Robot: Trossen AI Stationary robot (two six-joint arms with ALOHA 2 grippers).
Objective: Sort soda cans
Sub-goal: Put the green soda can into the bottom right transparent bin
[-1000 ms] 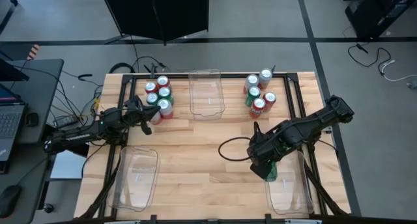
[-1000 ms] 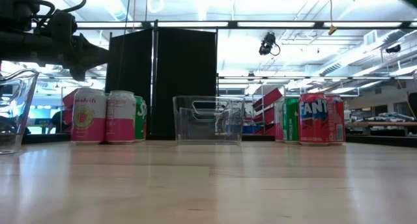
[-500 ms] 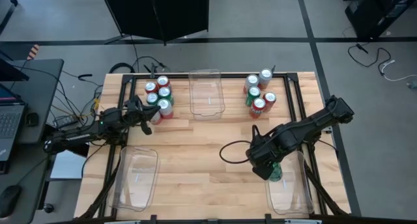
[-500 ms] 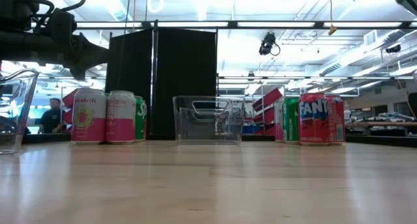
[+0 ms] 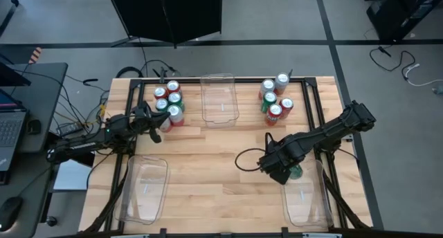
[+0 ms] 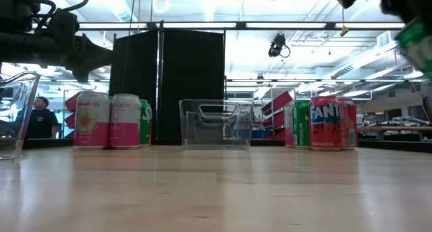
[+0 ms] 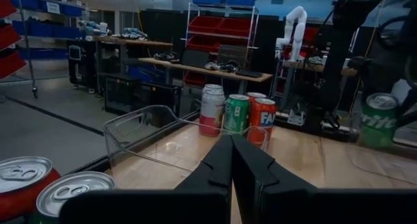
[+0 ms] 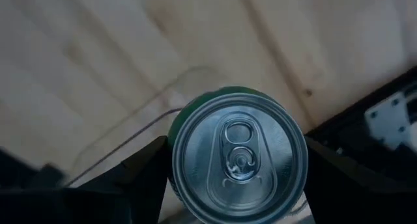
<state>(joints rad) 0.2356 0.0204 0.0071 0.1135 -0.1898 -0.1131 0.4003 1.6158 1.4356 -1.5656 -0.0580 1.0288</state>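
Between the fingers of my right gripper (image 8: 236,160) sits a green can (image 8: 238,160), held upright over the near bin (image 5: 307,200) rim, none sorted yet, eleven cans grouped far off; left gripper (image 7: 232,160) pinched closed, idle.

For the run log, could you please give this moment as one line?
right gripper: holding green can above bin | left gripper: shut, waiting

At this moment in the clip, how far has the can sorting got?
Barely begun. No can visibly rests in a bin: the near-left bin and far-centre bin look empty. In hand: the right claw holds a green can over the near-right bin. Left: the left cluster and right cluster. The left claw waits, shut.
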